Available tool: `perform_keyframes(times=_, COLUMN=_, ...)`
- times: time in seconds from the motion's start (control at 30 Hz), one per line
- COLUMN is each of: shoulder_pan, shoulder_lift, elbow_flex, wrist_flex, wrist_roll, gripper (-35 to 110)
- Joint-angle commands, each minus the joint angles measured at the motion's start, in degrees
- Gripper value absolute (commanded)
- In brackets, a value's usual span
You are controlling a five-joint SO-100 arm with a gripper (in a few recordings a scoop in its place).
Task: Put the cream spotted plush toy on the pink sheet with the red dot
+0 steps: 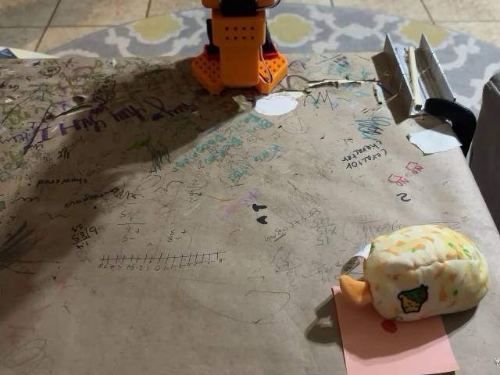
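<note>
The plush (422, 269) sits at the lower right of the fixed view, a soft rounded cream lump flecked with green and orange spots. A small orange nub sticks out at its left end, and a little patch with a green-and-yellow figure shows on its near face; a pale tag peeks out at its upper left. It rests on the upper part of the pink sheet (394, 344), covering the sheet's top edge, with its right end reaching past the sheet onto the table (156, 312). A bit of the red dot shows just under the plush's near edge.

The table is covered in brown paper crowded with scribbles, sums and a drawn number line. At top centre stands the arm's orange base (238, 51); the pincer is out of frame, so whether it is spread or closed cannot be told. A white paper scrap (276, 104) lies just in front of the base, another (434, 141) near the right edge. A grey metal rail (412, 72) with a black clamp (453, 113) sits at upper right. A broad shadow falls over the left side.
</note>
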Motion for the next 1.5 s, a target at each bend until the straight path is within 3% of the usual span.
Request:
perform_keyframes(times=0.0, shoulder_pan=1.5, shoulder_lift=0.8, elbow_flex=-1.2, wrist_flex=19.6, wrist_roll=23.9, gripper=0)
perform_keyframes(times=0.17, shoulder_pan=-0.5, shoulder_lift=0.8, elbow_flex=-1.2, wrist_flex=40.8, wrist_roll=39.8, gripper=0)
perform_keyframes(times=0.3, shoulder_pan=-0.9, shoulder_lift=0.8, elbow_flex=-1.2, wrist_flex=49.6, wrist_roll=41.3, gripper=0)
perform_keyframes(times=1.47, shoulder_pan=4.3, shoulder_lift=0.5, elbow_flex=-1.2, wrist_flex=49.0, wrist_roll=46.0, gripper=0)
